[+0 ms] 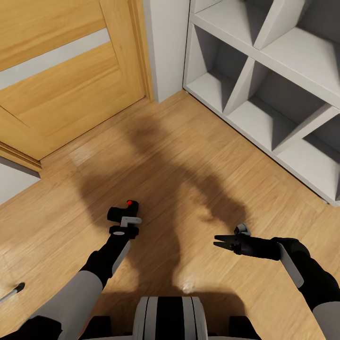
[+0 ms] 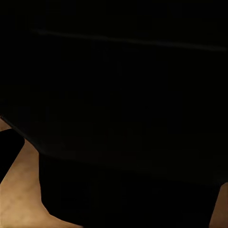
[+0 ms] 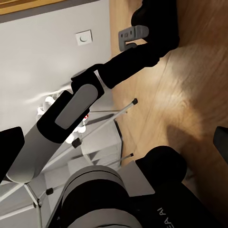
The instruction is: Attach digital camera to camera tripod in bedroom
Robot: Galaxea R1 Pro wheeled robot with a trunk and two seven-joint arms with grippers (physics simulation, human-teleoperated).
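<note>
Item 1: digital camera [image 1: 127, 209], black, red dot uppermost, was clamped in the left hand [image 1: 124, 225] and carried low over the wood floor [image 1: 189, 160], probably to keep it steady in transit; the left wrist view was almost wholly dark with the camera body [image 2: 123, 95] pressed close to the lens.

Item 2: right hand [image 1: 218, 242] was empty, its fingers spread open, held out forward (likely kept free for the mounting step).

Item 3: surroundings were a wooden door [image 1: 61, 80] and grey shelving [image 1: 264, 89].

Item 4: thin silver legs [image 3: 111, 114] appeared in the right wrist view; tripod or lamp could not be told.
</note>
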